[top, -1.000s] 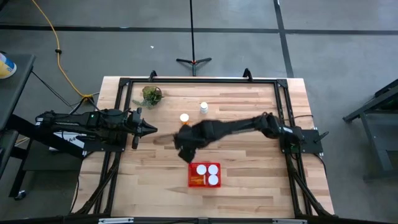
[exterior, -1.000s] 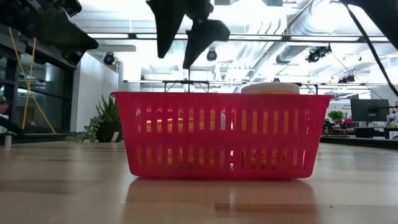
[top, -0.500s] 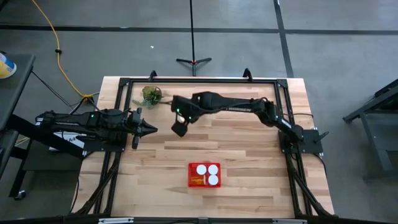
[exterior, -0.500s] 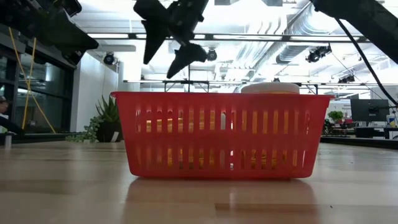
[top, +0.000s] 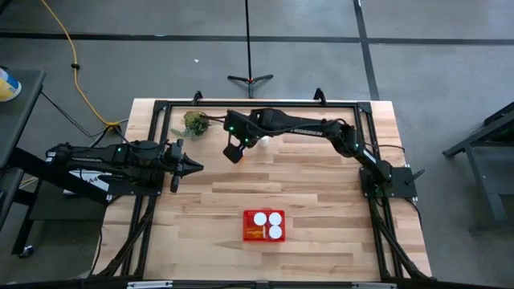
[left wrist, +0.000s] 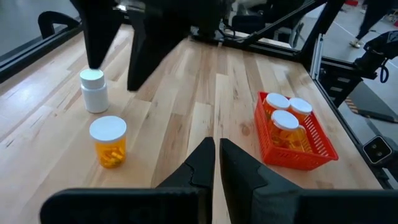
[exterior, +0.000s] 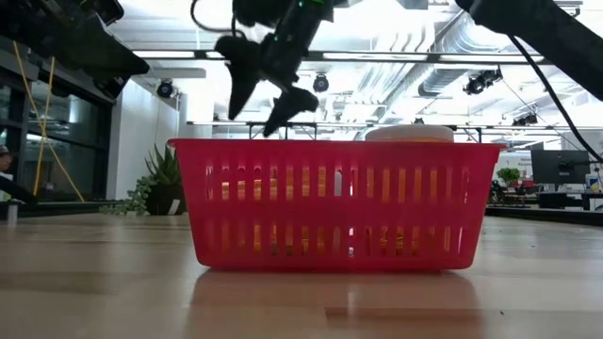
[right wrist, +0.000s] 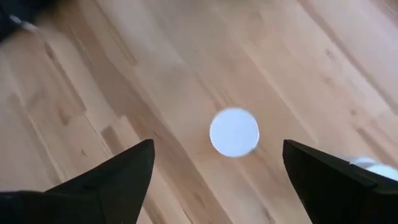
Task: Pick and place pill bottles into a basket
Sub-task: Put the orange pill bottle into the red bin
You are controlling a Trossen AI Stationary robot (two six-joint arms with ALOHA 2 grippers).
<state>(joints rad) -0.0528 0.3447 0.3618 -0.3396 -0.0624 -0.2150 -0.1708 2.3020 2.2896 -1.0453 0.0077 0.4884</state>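
Right gripper (top: 234,152) hangs over the far part of the counter (top: 321,201), jaws spread wide and holding nothing; in its wrist view a white cap (right wrist: 234,132) lies straight below, between the two fingers (right wrist: 106,180); in the low view the same gripper (exterior: 264,94) shows above the far left corner of the basket, clear of its rim; left gripper (top: 195,167) waits at the counter's left side, pointing inward, its fingers (left wrist: 199,163) almost closed with only a thin slit between them, nothing held.

Counter is pale wood planks inside a black frame; the basket (top: 264,225) sits near the middle front, well apart from both grippers; red, slotted walls (exterior: 334,205); three white-capped orange bottles (left wrist: 285,126) stand upright in it, and one more seems to lie flat along its left side, though I cannot tell for sure.

Plant (top: 194,124) stands at the far left corner; near it, on the bare wood, an orange bottle (left wrist: 108,141) stands upright, under the right gripper; a whitish bottle (left wrist: 93,90) stands just beside it, farther back, the two not touching.
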